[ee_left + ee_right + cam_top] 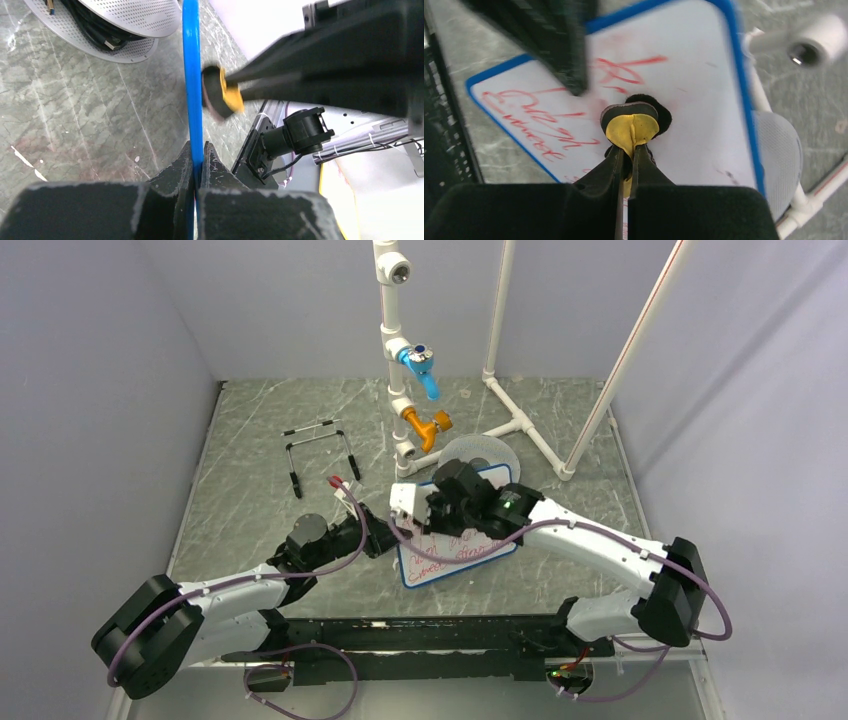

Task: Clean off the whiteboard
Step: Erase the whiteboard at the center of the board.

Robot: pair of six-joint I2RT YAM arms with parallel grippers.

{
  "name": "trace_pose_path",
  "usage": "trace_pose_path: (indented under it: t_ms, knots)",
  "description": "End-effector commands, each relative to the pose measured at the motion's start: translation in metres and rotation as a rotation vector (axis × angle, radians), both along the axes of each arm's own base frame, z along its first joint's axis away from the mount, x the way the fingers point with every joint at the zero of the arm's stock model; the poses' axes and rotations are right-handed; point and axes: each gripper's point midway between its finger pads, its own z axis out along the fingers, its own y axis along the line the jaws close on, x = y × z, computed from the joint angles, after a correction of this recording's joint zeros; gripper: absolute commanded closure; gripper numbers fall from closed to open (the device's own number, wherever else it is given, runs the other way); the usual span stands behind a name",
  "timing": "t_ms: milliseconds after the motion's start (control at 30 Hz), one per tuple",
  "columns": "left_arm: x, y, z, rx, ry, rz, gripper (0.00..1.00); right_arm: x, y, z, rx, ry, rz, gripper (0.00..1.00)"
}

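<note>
My left gripper (pixel 198 150) is clamped on the whiteboard (pixel 694 75) edge, and my right gripper (pixel 628 152) is pinching a yellow eraser (pixel 631 125) against it.

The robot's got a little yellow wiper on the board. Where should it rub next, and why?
Probably slide the yellow wiper sideways onto the red writing on the whiteboard. The right jaws, shut on the wiper, press it on a smeared pink patch, while the left jaws pinch the blue frame steady.

Bright, even light; whiteboard (pixel 704 90) slightly blurred
</note>
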Motion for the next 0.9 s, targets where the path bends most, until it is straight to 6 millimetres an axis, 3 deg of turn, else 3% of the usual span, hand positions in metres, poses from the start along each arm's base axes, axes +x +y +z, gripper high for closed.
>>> trace_pose_path:
  t_ms: [0,100,233,300,367,467,633,867]
  knots:
    - [-0.018,-0.011,0.049,-0.107,-0.159,-0.119,1.00,0.070,-0.013,0.048,0.110,-0.133,-0.257,1.00]
    - [-0.018,-0.011,0.050,-0.110,-0.161,-0.120,1.00,0.056,-0.008,0.040,0.090,-0.105,-0.197,1.00]
    - [-0.017,-0.010,0.050,-0.111,-0.161,-0.112,1.00,-0.007,0.008,0.004,-0.001,-0.004,0.068,1.00]
    - [-0.017,-0.010,0.051,-0.112,-0.162,-0.110,1.00,-0.025,0.009,-0.007,-0.024,0.036,0.136,1.00]
    - [-0.017,-0.009,0.051,-0.110,-0.165,-0.105,1.00,-0.023,0.008,-0.008,-0.031,0.020,0.130,1.00]
    - [-0.017,-0.009,0.050,-0.100,-0.170,-0.111,1.00,-0.003,0.007,-0.001,-0.036,-0.051,0.049,1.00]
    - [-0.019,-0.014,0.045,-0.064,-0.169,-0.151,1.00,0.039,0.013,0.036,-0.014,-0.201,-0.090,1.00]
    - [-0.018,-0.021,0.043,-0.044,-0.165,-0.185,1.00,0.038,0.045,0.061,0.015,-0.194,-0.064,1.00]
